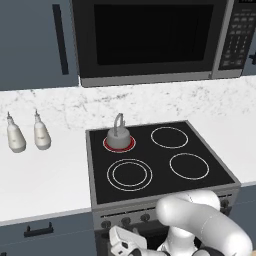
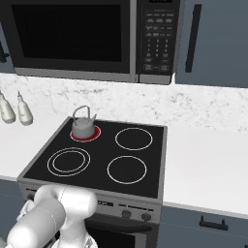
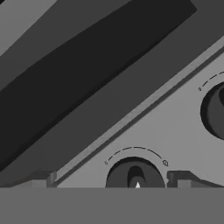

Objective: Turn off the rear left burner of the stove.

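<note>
The stove [image 1: 98, 165] is a black glass cooktop with a grey front panel. Its rear left burner [image 1: 108, 146] glows red, and a grey kettle [image 1: 118, 134] stands on it; the same red ring [image 2: 96, 134] shows from the right side. My gripper [image 1: 122, 244] hangs low in front of the knob row. In the hand view my gripper [image 3: 111, 180] is open, with its fingertips [image 3: 41, 179] either side of a dark knob [image 3: 134, 174] that has a white pointer mark. The right tip sits close to the knob, while the left one stands apart from it.
A second knob [image 3: 214, 111] lies further along the panel. Three more rings [image 1: 129, 174] on the cooktop are white. Two white bottles [image 1: 42, 133] stand on the counter to the left. A microwave [image 1: 150, 35] hangs above the stove. My arm [image 1: 205, 225] covers the right part of the panel.
</note>
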